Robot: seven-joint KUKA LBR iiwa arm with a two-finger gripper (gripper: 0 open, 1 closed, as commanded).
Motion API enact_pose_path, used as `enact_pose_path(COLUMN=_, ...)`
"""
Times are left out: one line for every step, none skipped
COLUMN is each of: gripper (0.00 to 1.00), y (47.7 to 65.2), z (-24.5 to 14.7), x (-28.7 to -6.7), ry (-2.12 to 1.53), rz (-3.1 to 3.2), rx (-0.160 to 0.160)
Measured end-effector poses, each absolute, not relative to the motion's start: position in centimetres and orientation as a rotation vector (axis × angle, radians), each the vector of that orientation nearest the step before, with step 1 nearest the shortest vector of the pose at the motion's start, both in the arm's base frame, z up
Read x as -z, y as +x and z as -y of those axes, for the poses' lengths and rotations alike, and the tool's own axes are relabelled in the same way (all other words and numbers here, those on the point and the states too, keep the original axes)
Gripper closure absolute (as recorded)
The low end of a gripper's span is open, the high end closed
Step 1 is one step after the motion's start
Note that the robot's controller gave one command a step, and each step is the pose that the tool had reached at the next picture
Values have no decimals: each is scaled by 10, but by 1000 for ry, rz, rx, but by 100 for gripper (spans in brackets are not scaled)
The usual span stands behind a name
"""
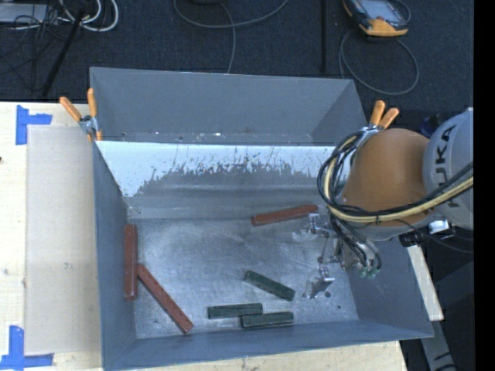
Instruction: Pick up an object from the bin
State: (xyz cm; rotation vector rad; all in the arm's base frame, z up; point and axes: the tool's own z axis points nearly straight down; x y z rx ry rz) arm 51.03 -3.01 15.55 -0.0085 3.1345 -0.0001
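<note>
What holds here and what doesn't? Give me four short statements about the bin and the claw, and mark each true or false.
1. The claw is in the right part of the bin. True.
2. Every bar in the bin is green. False: one reddish-brown bar lies by the back wall, and two more, an upright one and a slanted one, lie at the left.
3. Two dark green bars lie near the front wall. True.
4. The claw is over the bars at the left wall. False: it is beside a lone dark green bar, right of centre.
</note>
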Motion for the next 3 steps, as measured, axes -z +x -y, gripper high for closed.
enact_pose_path(gripper=100, y=509, z=19, x=-79, ry=97, rz=-3129, rx=-1)
enact_pose_path(gripper=100, y=509, z=19, x=-79, ry=97, rz=-3129, rx=0)
enact_pose_path(gripper=100, y=520, z=22, x=-250, ry=89, rz=-3133, rx=0)
